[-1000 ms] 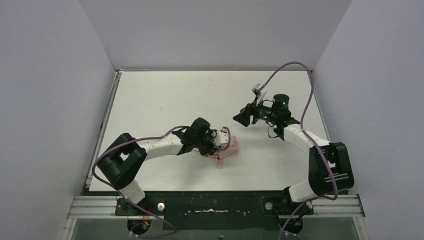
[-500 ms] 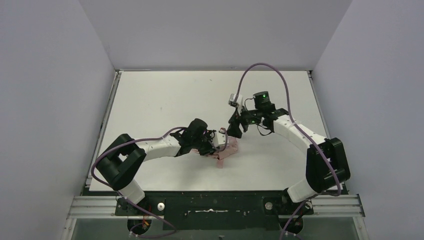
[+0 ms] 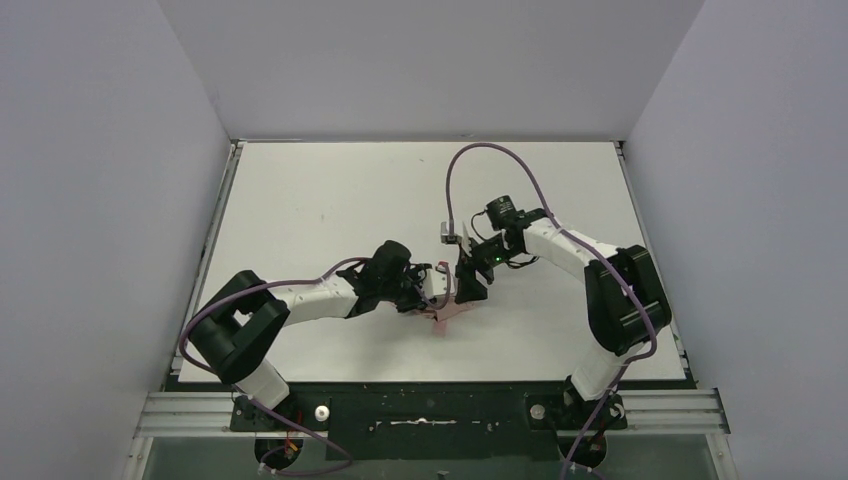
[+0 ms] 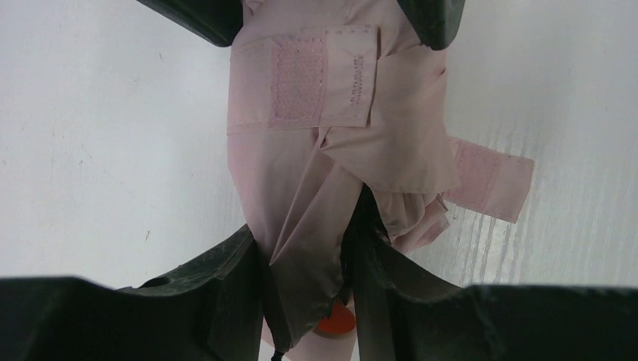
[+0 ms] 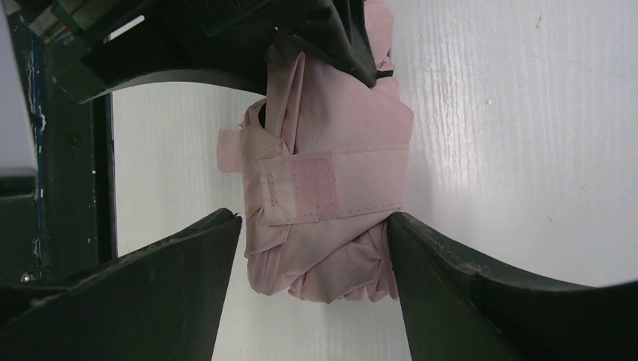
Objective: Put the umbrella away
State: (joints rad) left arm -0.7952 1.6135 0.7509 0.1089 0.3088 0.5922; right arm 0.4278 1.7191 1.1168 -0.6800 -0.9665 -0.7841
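The pale pink umbrella (image 3: 452, 306) lies folded on the white table (image 3: 330, 200), near the middle front. My left gripper (image 3: 428, 290) is shut on its fabric near one end; in the left wrist view the pink cloth (image 4: 316, 173) fills the gap of that gripper (image 4: 308, 263), with the velcro strap (image 4: 308, 86) wrapped across. My right gripper (image 3: 468, 287) is open and straddles the other end. In the right wrist view the bundle (image 5: 331, 188) sits between the fingers of that gripper (image 5: 312, 222); one finger touches the fabric. The shaft is hidden, but the handle end with its orange-red button shows between the left gripper's fingers.
Grey walls close in the table on three sides. A metal rail (image 3: 430, 410) with the arm bases runs along the near edge. The right arm's purple cable (image 3: 455, 170) loops above the table. The dark table-edge frame (image 5: 68, 188) shows in the right wrist view.
My right arm has swung left and down from mid-table to the umbrella, and its open jaws now straddle the bundle. My left gripper has kept its hold, barely moving.
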